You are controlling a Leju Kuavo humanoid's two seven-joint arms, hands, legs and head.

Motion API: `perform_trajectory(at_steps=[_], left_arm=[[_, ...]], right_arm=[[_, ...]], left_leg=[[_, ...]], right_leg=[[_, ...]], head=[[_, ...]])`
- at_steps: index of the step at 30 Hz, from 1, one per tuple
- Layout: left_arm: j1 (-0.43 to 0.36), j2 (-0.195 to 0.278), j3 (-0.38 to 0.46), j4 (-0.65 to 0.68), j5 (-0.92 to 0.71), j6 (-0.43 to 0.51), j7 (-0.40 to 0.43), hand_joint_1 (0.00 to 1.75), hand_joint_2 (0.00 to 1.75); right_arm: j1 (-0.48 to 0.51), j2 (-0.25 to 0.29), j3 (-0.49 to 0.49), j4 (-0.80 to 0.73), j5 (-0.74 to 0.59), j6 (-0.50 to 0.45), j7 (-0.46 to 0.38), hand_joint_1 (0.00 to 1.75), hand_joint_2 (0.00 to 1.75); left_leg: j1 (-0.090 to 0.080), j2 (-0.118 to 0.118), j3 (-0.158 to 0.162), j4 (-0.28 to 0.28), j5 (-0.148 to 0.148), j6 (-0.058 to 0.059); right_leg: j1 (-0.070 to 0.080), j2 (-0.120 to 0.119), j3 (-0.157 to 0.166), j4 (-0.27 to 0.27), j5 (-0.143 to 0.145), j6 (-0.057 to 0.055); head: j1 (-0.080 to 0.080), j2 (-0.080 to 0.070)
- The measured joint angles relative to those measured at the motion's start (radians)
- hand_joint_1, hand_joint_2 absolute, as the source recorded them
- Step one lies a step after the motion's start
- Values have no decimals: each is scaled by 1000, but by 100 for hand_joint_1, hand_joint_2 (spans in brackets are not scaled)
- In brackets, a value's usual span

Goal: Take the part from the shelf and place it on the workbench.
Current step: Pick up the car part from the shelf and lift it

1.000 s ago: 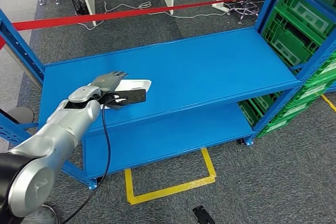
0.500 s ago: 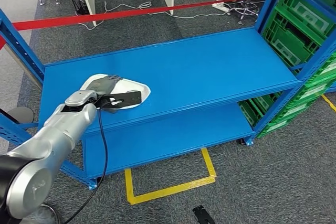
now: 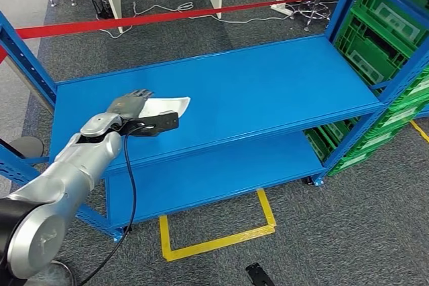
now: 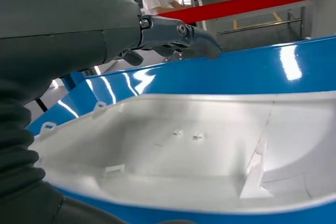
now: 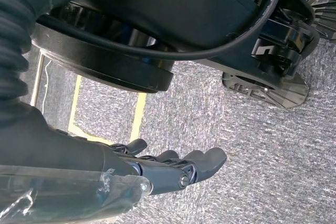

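Your left hand (image 3: 131, 104) is out over the top shelf (image 3: 263, 85) of the blue rack, near its left end and closer to the front edge than the back. The white part (image 3: 169, 104) is tilted up off that shelf at its right end, and your hand sits over its left portion with the dark fingers (image 3: 144, 94) stretched out across it. From the left wrist view you see the part (image 4: 190, 145) as a shallow white plastic shell with small clips along one rim, over the blue surface, while the fingers (image 4: 178, 34) reach straight out above its far edge. They look extended rather than curled; whether they actually press or grip the part, you cannot tell from these pictures. The wrist camera (image 3: 161, 123) sticks out along the part's front side. Your right hand (image 5: 174, 169) hangs by your side above the grey carpet (image 5: 253, 150), holding nothing, fingers loosely extended and slightly apart. A red tape (image 3: 151, 18) runs across behind the rack, and green crates (image 3: 384, 38) fill the shelving at the right
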Motion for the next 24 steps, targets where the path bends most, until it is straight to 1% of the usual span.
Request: perform_trajectory(at_steps=[9,13,24], left_arm=[[0,-2,0,0,-1,-1,2,0,0],[0,-3,0,0,-4,-6,4,0,175],[0,-3,0,0,-1,-36,7,0,175]], right_arm=[[0,0,0,0,0,0,3,0,175],[0,0,-1,0,-1,0,3,0,175],[0,0,-1,0,-1,0,3,0,175]], left_leg=[[0,0,0,0,0,0],[0,0,0,0,0,0],[0,0,0,0,0,0]], right_leg=[[0,0,0,0,0,0],[0,0,0,0,0,0],[0,0,0,0,0,0]], head=[[0,0],[0,0],[0,0]])
